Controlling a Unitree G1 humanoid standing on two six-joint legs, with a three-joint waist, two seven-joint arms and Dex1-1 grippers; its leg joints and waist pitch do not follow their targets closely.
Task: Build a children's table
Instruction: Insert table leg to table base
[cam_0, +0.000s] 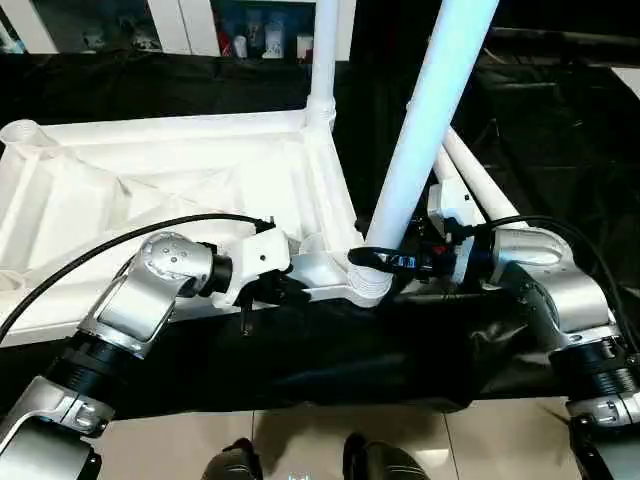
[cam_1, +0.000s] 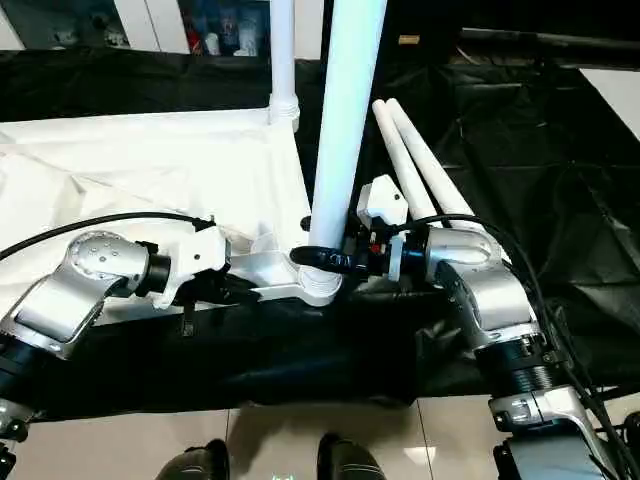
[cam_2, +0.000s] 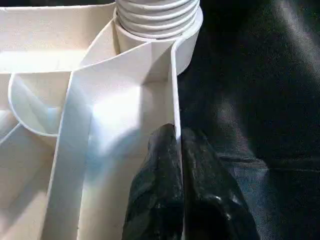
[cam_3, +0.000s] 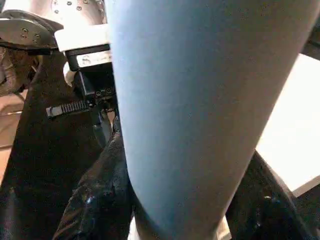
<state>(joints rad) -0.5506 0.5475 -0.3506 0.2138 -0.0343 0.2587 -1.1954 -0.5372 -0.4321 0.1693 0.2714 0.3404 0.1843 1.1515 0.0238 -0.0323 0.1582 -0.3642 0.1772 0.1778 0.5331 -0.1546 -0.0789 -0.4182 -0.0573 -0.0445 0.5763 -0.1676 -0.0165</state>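
Observation:
The white tabletop (cam_0: 150, 190) lies ribbed side up on a black cloth. One white leg (cam_0: 324, 50) stands upright in its far right corner socket. A second leg (cam_0: 430, 110) leans in the near right corner socket (cam_0: 370, 285), with my right gripper (cam_0: 385, 260) shut around it just above the socket. In the right wrist view the black fingers (cam_3: 100, 200) wrap both sides of that leg (cam_3: 200, 100). My left gripper (cam_2: 177, 165) is shut on the tabletop's thin near rim (cam_2: 172, 90), a short way left of that socket. Two loose legs (cam_1: 420, 160) lie on the cloth at the right.
The black cloth (cam_0: 330, 360) hangs over the front edge of the work surface, with tiled floor (cam_0: 300, 440) and my feet below it. Shelves (cam_0: 250, 30) stand at the back. Black cables run along both forearms.

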